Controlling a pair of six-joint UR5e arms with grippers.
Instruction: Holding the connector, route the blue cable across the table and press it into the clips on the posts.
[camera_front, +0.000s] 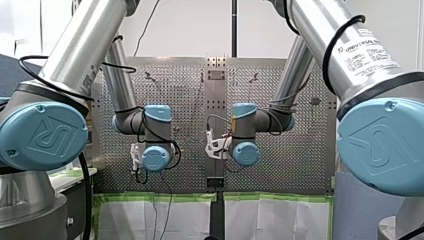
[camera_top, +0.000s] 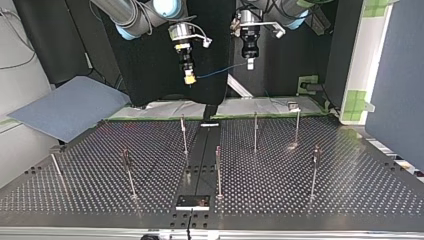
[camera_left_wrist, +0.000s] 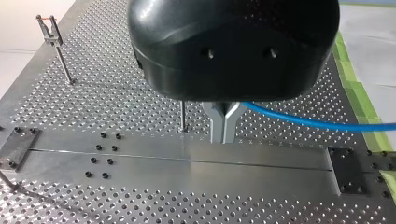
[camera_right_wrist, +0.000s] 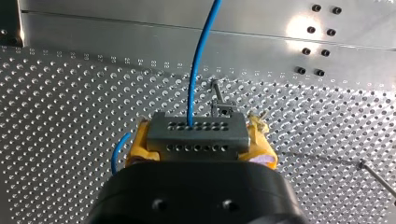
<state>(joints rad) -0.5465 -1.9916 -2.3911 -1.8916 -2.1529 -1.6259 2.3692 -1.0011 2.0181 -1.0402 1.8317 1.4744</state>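
High above the perforated counter (camera_top: 310, 200) and its posts (camera_top: 255, 131), the blue cable (camera_top: 220, 71) runs sideways in the air. The right arm's yellow fingers (camera_right_wrist: 140, 144) clamp the grey connector (camera_right_wrist: 196, 133), and the left arm's metal fingers (camera_left_wrist: 219, 126) pinch the cable farther along.

In the front view the near arm joints cover both sides of the worktop (camera_front: 190, 100), and the wrists hide both tools. The left tool (camera_left_wrist: 223, 139) has its black body over the finger roots and the near end of the blue cable (camera_left_wrist: 303, 122), which also runs off the edge. The right tool (camera_right_wrist: 201, 140) hides the lower part of the connector (camera_right_wrist: 196, 126). The clips on the posts (camera_top: 255, 132) are too small to make out.
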